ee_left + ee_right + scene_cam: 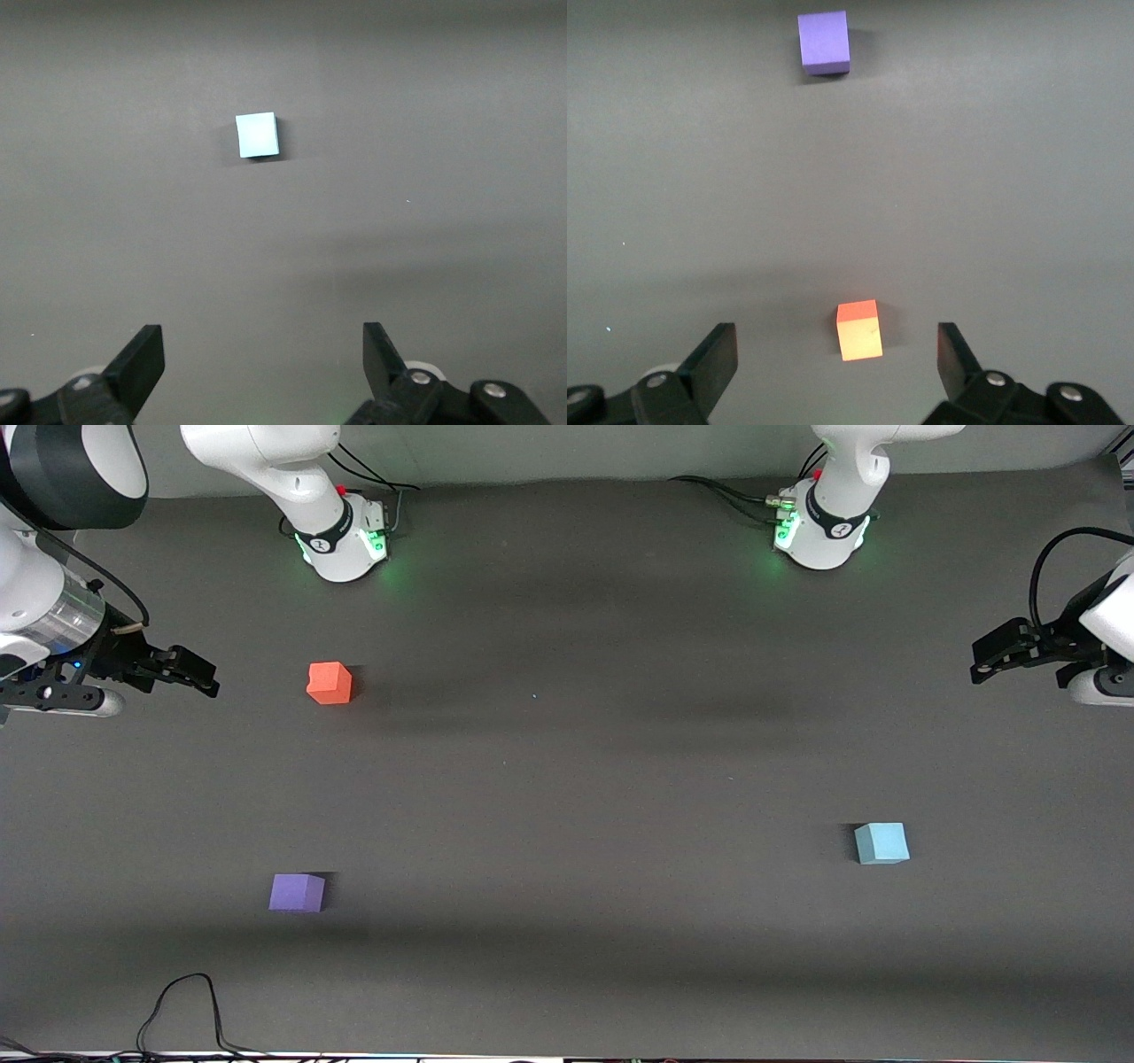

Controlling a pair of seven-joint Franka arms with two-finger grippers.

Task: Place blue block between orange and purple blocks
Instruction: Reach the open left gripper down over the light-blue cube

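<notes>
The pale blue block [881, 843] lies on the dark table toward the left arm's end; it also shows in the left wrist view [258, 135]. The orange block [330, 683] and the purple block [297, 892] lie toward the right arm's end, well apart, the purple one nearer the front camera. Both show in the right wrist view, orange [859, 330] and purple [824, 42]. My left gripper [982, 660] hangs open and empty over the table's left-arm end [263, 354]. My right gripper [205, 677] hangs open and empty over the right-arm end, beside the orange block [836, 341].
The two arm bases [341, 536] [819, 531] stand along the table's edge farthest from the front camera. A black cable [190, 1001] loops onto the table at the edge nearest the camera, near the purple block. The table surface [567, 779] is dark grey.
</notes>
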